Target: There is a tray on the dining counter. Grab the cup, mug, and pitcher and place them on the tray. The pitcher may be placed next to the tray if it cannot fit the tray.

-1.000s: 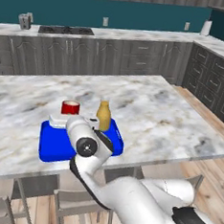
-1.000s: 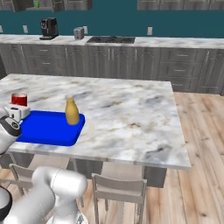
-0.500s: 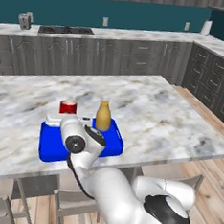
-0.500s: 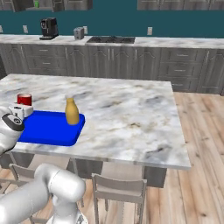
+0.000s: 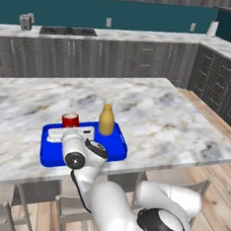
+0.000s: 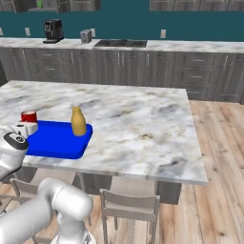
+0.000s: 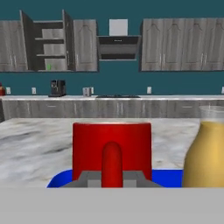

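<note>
Since a second ago the arm has drawn nearer the camera along the blue tray (image 5: 113, 149), and now the gripper (image 7: 112, 181) is clamped on the handle of the red mug (image 7: 112, 151) at the tray's far-left corner, with the yellow-orange pitcher (image 5: 106, 120) upright beside it on the tray.

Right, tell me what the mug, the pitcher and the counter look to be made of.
Mug: glossy red, likely glazed ceramic or plastic, uniform colour.
Pitcher: smooth yellow-orange, possibly plastic or glass, paler at the neck.
Dining counter: polished marble-look slab, brownish veins.
</note>
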### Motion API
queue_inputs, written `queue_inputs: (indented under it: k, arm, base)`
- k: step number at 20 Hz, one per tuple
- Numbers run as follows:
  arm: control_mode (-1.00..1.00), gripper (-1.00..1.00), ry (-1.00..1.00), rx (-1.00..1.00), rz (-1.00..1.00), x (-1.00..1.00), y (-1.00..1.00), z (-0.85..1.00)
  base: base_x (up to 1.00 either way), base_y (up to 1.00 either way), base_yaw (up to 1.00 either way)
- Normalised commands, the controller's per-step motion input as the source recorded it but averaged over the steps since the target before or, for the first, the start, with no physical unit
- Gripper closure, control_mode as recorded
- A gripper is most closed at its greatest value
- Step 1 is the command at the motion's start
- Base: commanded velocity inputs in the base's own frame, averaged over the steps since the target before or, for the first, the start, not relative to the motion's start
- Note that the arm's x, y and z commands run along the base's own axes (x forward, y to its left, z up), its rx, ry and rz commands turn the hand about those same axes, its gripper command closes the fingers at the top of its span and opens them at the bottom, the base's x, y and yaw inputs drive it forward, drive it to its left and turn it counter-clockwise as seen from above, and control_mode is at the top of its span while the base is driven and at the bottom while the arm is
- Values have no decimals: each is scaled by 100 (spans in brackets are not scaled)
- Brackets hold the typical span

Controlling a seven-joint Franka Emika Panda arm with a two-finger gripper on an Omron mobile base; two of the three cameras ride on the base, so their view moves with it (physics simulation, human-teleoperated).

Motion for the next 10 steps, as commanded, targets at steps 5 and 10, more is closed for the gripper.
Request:
queue_inputs:
  k: [5, 10]
  arm:
    - [-100, 100, 0, -1, 0, 7, 0, -7]
    - [-100, 100, 0, 0, 0, 32, 8, -11]
  base:
    - [0, 0, 0]
    - [0, 0, 0]
